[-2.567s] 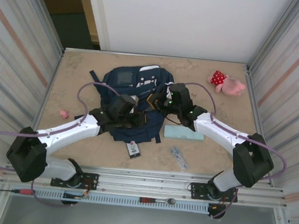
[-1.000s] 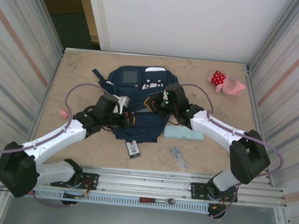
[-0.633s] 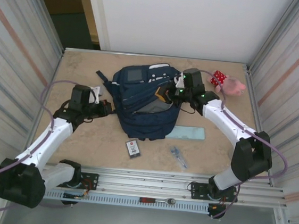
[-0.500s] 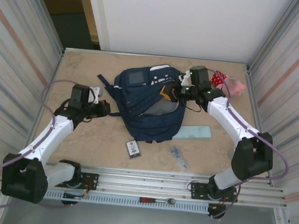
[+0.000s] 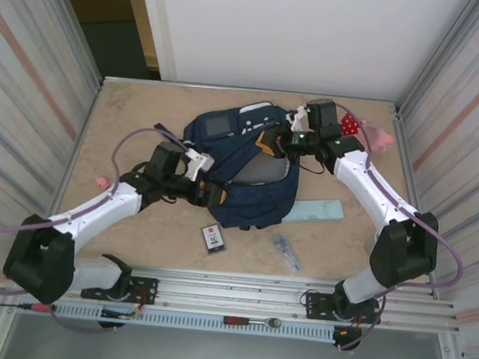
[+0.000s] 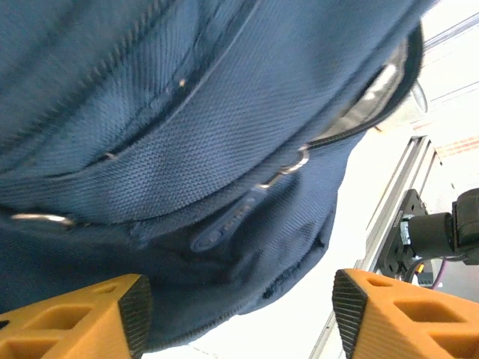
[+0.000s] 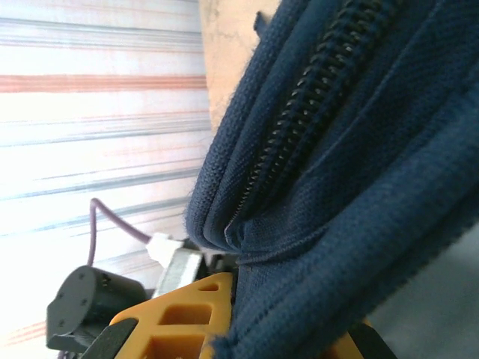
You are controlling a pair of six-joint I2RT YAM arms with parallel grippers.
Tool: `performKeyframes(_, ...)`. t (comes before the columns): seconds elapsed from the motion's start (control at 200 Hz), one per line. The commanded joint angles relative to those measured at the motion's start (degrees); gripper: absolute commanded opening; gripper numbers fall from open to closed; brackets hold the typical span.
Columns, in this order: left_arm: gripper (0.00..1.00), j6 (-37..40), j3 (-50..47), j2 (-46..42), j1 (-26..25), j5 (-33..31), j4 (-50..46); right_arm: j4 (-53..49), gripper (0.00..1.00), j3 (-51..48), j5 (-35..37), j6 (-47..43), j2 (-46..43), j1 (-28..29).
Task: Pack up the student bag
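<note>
1. Top external view: the student bag [image 5: 251,189] lies on the table [image 5: 125,125], its main opening gaping.
2. The right gripper [image 5: 267,143], at the bag's far right edge, is clamped on the opening's rim. The right wrist view shows navy fabric pinched between its fingers [image 7: 187,318].
3. The left gripper [image 5: 212,195] sits against the bag's near left side, jaws spread wide and holding nothing.
4. A teal case [image 5: 318,210] lies just right of the bag.

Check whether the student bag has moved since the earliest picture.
Yes. The student bag has shifted right, toward the pink plush toy, judged against the small black card, which stayed in place.
</note>
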Motion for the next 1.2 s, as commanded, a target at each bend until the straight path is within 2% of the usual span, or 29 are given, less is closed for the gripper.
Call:
performKeyframes(0.0, 0.69, -2.8, -1.6, 0.9, -0.2, -0.4, 6.2, 3.4, 0.0, 4.1, -3.7, -0.6, -0.3, 0.7)
performKeyframes(0.145, 0.7, -4.4, -1.0, 2.5, -0.5, -2.2, 11.6, 3.3, 0.0, 4.4, -3.7, -0.5, -0.1, 1.3)
performKeyframes(0.215, 0.68, -4.1, -0.2, 3.6, -1.1, -1.8, 12.8, 3.5, 0.0, 4.3, -3.6, -0.3, -0.2, 1.5)
performKeyframes(0.306, 0.58, -2.8, 1.2, 4.8, -2.9, -1.1, 13.0, 3.7, 0.0, 4.5, -3.6, -0.2, 0.1, 1.9)
performKeyframes(0.406, 0.41, -1.6, 2.4, 5.2, -4.9, -1.8, 11.6, 3.5, 0.0, 4.4, -3.3, -0.3, 0.1, 1.9)
performKeyframes(0.486, 0.31, -2.0, 2.2, 4.7, -5.7, -2.4, 11.5, 2.9, 0.0, 4.4, -2.8, -0.6, 0.1, 1.8)
performKeyframes(0.766, 0.06, -1.4, 1.0, 0.6, -5.8, -4.9, 10.0, 0.0, 0.0, 3.8, 0.1, -1.4, 0.2, 2.6)
performKeyframes(0.807, 0.04, -1.2, 0.9, 0.3, -5.7, -4.8, 9.9, -0.1, 0.09, 3.3, 0.9, -1.2, 0.1, 2.9)
performKeyframes(0.852, 0.02, -0.8, 0.9, 0.1, -5.8, -4.7, 9.9, 0.3, 0.25, 1.9, 2.0, -0.5, -0.2, 3.5)
performKeyframes(0.907, 0.0, -0.6, 1.0, 0.1, -5.8, -4.6, 10.1, 1.5, 0.39, 0.0, 3.2, 0.8, -0.7, 4.4)
performKeyframes(0.947, 0.0, -0.5, 0.9, 0.2, -5.7, -4.5, 10.5, 3.0, 0.45, -2.0, 4.2, 2.0, -1.1, 5.2)
performKeyframes(1.087, 0.0, -0.5, 0.7, 1.0, -6.0, -4.1, 11.4, 6.8, 0.51, -7.1, 8.5, 5.8, -1.7, 8.2)
performKeyframes(1.152, 0.0, -0.4, 0.8, 1.2, -6.3, -3.7, 11.6, 7.9, 0.51, -8.5, 10.2, 6.8, -1.6, 9.5)
performKeyframes(1.192, 0.0, -0.2, 0.9, 1.3, -6.4, -3.7, 11.6, 7.9, 0.47, -9.0, 11.5, 6.8, -1.3, 10.0)
